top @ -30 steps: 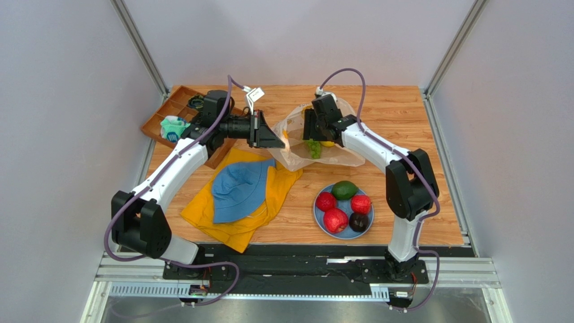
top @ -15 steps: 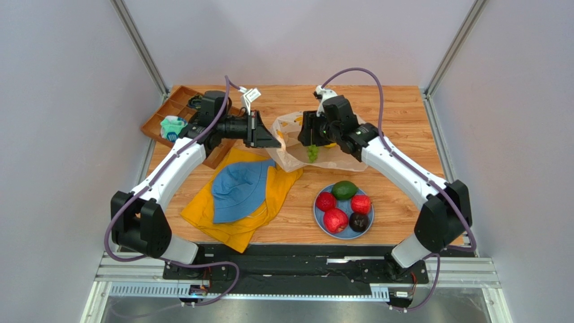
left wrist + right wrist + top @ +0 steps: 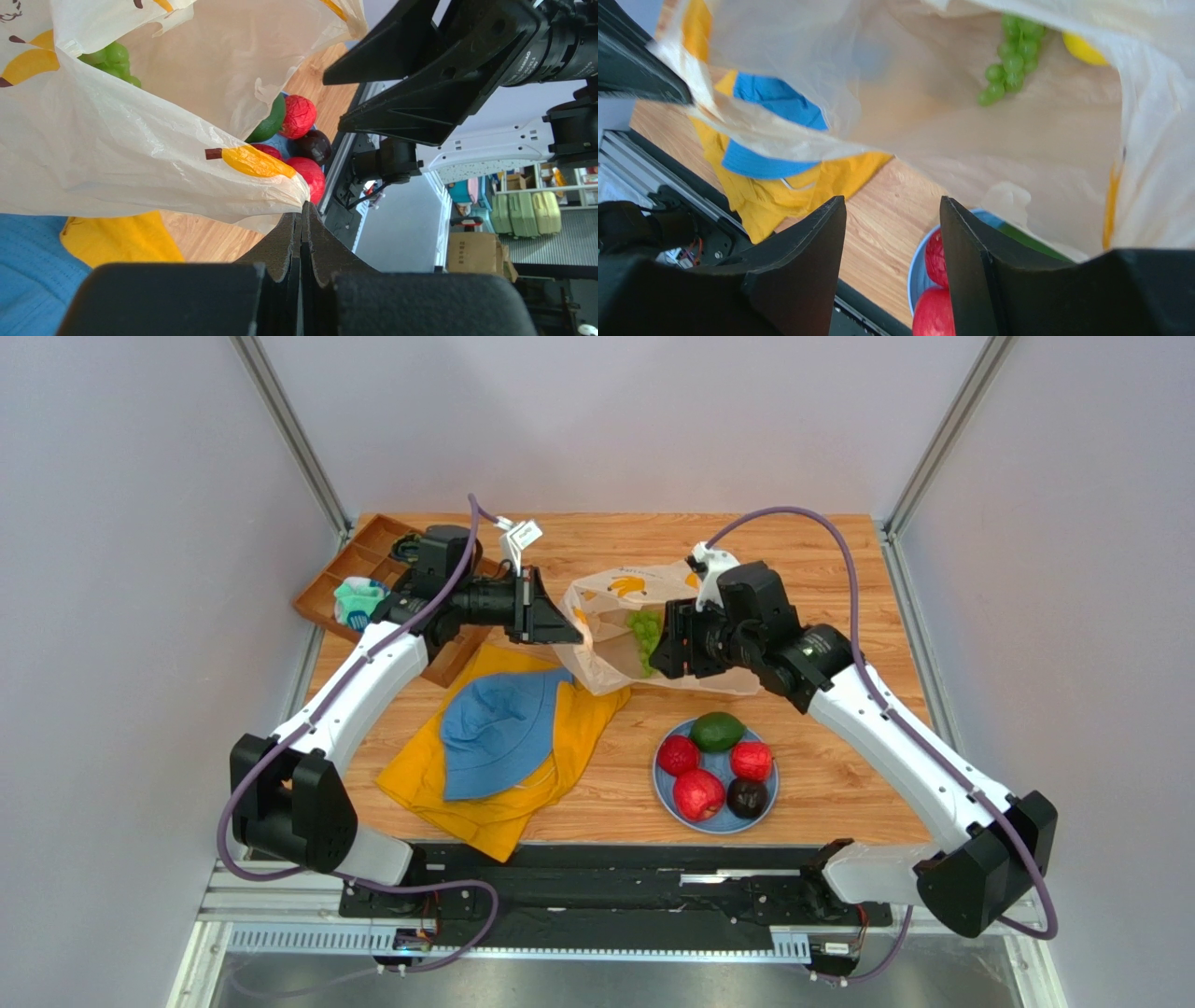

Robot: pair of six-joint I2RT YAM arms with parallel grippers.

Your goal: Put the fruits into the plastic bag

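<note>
The plastic bag (image 3: 615, 602), cream-white with banana prints, lies at the middle back; a green grape bunch (image 3: 643, 632) shows inside it. My left gripper (image 3: 575, 629) is shut on the bag's left edge (image 3: 284, 187) and holds it up. My right gripper (image 3: 669, 641) is open and empty, just outside the bag's mouth. In the right wrist view the grapes (image 3: 1011, 66) and a yellow lemon (image 3: 1085, 49) lie inside the bag (image 3: 1046, 154). A blue plate (image 3: 713, 829) holds a green oval fruit (image 3: 718, 731), three red fruits (image 3: 699, 794) and a dark plum (image 3: 746, 797).
A yellow cloth (image 3: 519, 791) with a blue hat (image 3: 494, 735) on it lies left of the plate. A wooden compartment tray (image 3: 331, 599) with a teal object sits at the back left. Grey walls stand on both sides.
My right gripper has pulled back out of the bag toward the near right, and the grapes it was carrying now lie in the bag. My left gripper has kept its hold on the bag.
</note>
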